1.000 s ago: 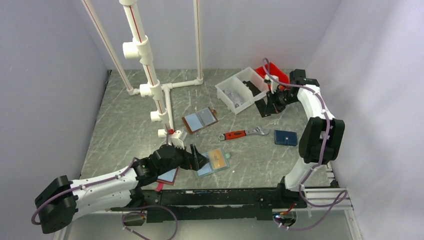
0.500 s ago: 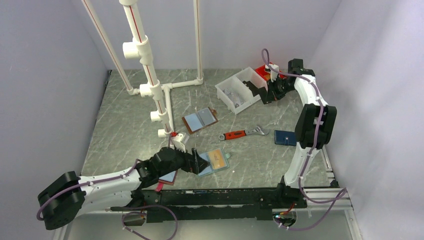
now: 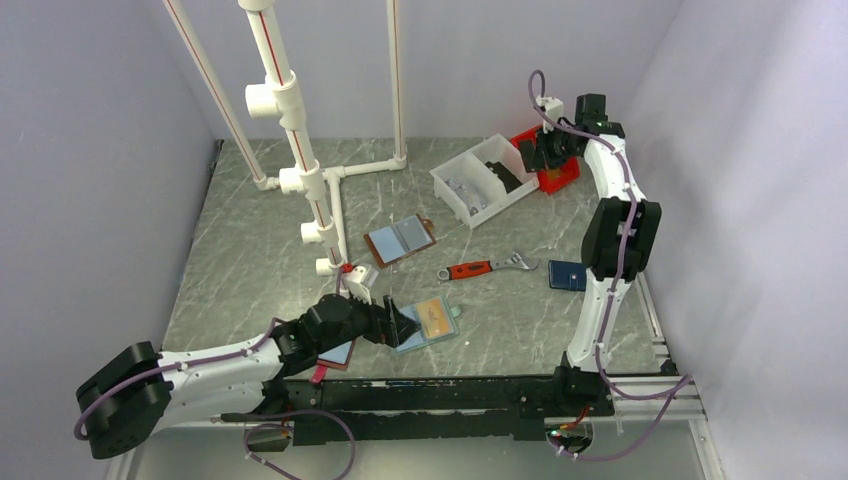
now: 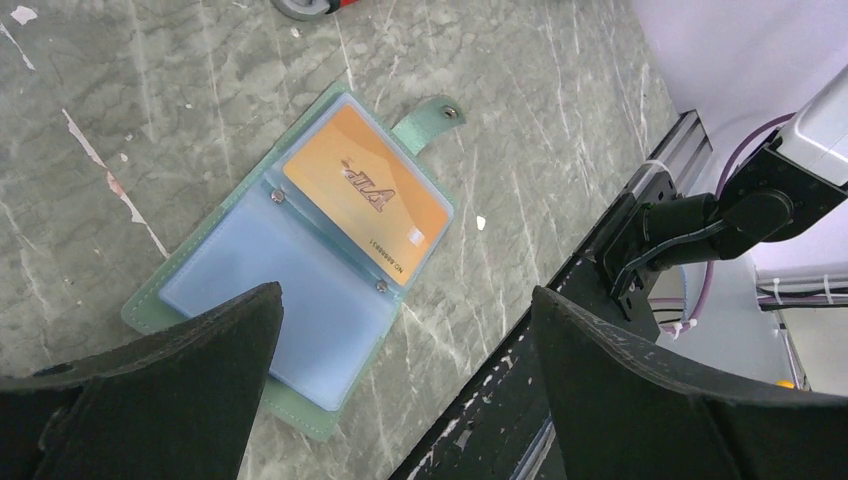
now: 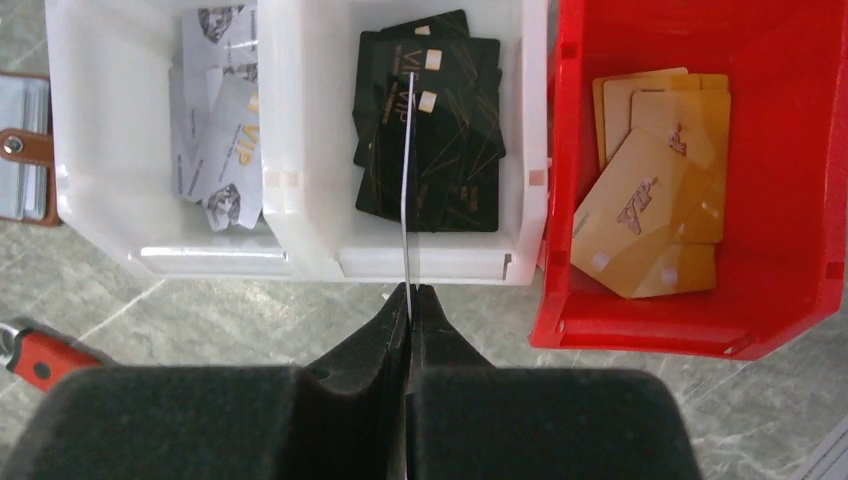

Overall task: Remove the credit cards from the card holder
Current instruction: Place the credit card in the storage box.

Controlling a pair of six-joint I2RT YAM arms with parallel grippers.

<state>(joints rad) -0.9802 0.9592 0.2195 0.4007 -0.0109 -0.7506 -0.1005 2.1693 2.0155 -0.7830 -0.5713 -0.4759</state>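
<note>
mint-green card holder (image 4: 290, 295), orange card (image 4: 365, 195), grey-veined table (image 4: 150, 100)

Left tool (image 3: 398, 322), jaws spread, at card holder (image 3: 428, 336) left end; right tool (image 3: 532, 155) above white bin (image 3: 470, 195).

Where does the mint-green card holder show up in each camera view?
Top external: card holder lies open at lower centre, just right of the left gripper.
Left wrist: card holder sits centre-left, open flat on the table.
Right wrist: not in view.
Shared landmark: the orange card in one panel, seen in both.
</note>
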